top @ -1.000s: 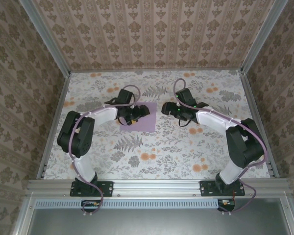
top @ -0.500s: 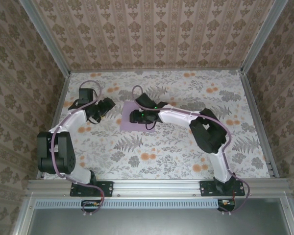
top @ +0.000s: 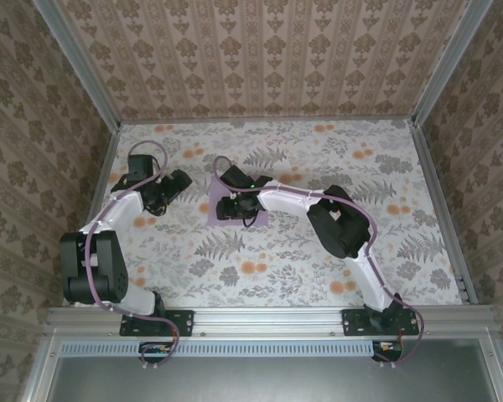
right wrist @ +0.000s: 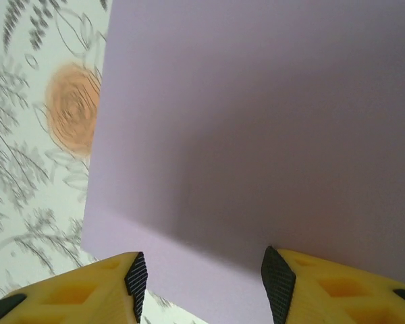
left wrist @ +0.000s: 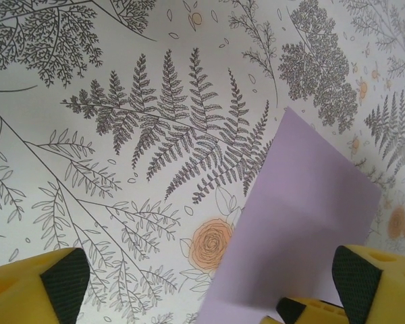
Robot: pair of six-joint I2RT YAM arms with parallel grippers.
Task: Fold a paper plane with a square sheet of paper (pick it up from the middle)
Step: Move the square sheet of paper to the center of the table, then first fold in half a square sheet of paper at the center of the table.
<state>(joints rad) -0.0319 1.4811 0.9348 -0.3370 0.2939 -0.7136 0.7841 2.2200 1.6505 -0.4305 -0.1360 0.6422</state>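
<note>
The square sheet of paper (top: 216, 213) lies flat on the flowered table, left of centre. It is lilac, and the left wrist view shows a soft shadow on the sheet (left wrist: 304, 223). My right gripper (top: 231, 207) reaches across from the right and hovers low over the sheet. Its fingers are apart, with the paper (right wrist: 256, 121) flat beneath and nothing pinched between them (right wrist: 204, 287). My left gripper (top: 171, 188) stands left of the sheet, jaws wide open (left wrist: 208, 270) over bare tablecloth, and the paper's edge sits near its right finger.
The tablecloth (top: 318, 251) carries a fern and orange-rose print. Patterned walls and metal rails (top: 96, 209) close in the table on the left, right and back. The right arm's elbow (top: 339, 222) sits right of centre.
The left gripper pulled off the paper to the left and opened wider. The right arm swung across from the right and came down over the sheet, its jaws narrower than before.
</note>
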